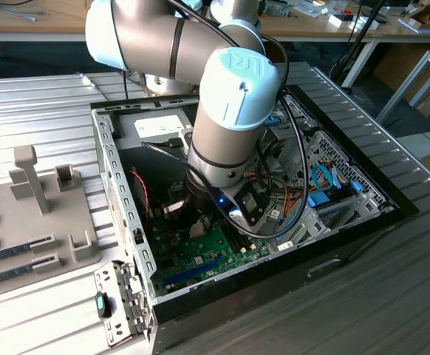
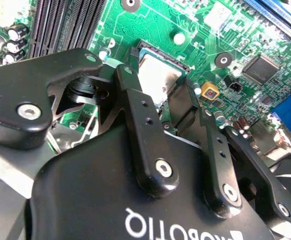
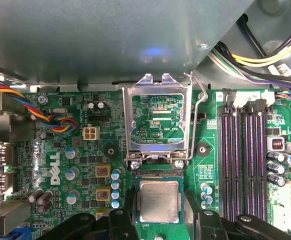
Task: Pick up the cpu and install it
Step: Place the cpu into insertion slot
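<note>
The cpu [image 3: 159,197], a silver-topped square with a thin green rim, lies flat in the socket of the green motherboard [image 3: 85,160]. My gripper [image 3: 159,206] straddles it, and its black fingers [image 3: 189,207] rest against two opposite edges, so it is shut on the chip. The second wrist view shows the same hold: the cpu [image 2: 157,75] sits between the fingertips of the gripper [image 2: 155,89]. The socket's metal load plate [image 3: 158,120] stands flipped open beside it, with the lever [image 3: 199,115] raised. In the exterior view the arm [image 1: 230,140] reaches down into the open computer case [image 1: 119,200].
Empty memory slots [image 3: 243,160] run along one side of the socket, and bundled cables [image 3: 53,120] lie on the other side. More cables [image 3: 265,55] hang over the case wall. A grey fixture tray [image 1: 45,214] with memory sticks [image 1: 15,248] lies at the exterior view's left.
</note>
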You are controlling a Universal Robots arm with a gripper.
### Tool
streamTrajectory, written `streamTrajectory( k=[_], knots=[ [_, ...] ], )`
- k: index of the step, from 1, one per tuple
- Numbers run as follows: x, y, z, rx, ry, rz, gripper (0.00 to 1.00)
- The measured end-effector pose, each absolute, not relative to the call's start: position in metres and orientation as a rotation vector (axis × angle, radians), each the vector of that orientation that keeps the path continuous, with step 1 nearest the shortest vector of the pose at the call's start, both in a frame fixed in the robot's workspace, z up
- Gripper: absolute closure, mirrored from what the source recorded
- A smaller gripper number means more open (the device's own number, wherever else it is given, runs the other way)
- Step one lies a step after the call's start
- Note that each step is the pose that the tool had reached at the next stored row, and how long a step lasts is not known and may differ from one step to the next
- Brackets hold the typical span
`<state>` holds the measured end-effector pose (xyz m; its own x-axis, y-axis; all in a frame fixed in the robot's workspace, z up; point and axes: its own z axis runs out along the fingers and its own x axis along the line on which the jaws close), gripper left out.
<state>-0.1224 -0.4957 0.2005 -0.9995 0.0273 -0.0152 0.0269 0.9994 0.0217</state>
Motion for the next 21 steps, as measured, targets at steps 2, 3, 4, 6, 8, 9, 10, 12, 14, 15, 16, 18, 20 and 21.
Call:
streamTrajectory(
  k=[2,3,4,6,8,9,10,12,14,15,16,18,20,21],
  knots=[
    [-0.1224,-0.4957,0.2003,0.042,3.125,0.034,0.52],
    [-0.1224,-0.4957,0.2003,0.042,3.125,0.034,0.52],
    [-0.1224,-0.4957,0.2003,0.042,3.126,0.034,0.45],
    [-0.1224,-0.4957,0.2003,0.042,3.126,0.034,0.45],
    [-0.1224,-0.4957,0.2004,0.042,3.126,0.034,0.45],
    [-0.1224,-0.4957,0.2004,0.042,3.126,0.034,0.45],
    [-0.1224,-0.4957,0.2009,0.042,3.126,0.033,0.45],
    [-0.1224,-0.4957,0.2031,0.042,3.126,0.034,0.45],
    [-0.1224,-0.4953,0.206,0.042,3.126,0.034,0.45],
    [-0.1224,-0.4952,0.2062,0.042,3.126,0.034,0.45],
    [-0.1223,-0.4951,0.2062,0.042,3.125,0.034,0.45],
    [-0.1212,-0.4949,0.2061,0.042,3.126,0.034,0.45],
    [-0.1203,-0.4932,0.2059,0.037,3.126,0.033,0.45],
    [-0.1203,-0.4919,0.2059,0.034,3.127,0.033,0.45]
  ],
)
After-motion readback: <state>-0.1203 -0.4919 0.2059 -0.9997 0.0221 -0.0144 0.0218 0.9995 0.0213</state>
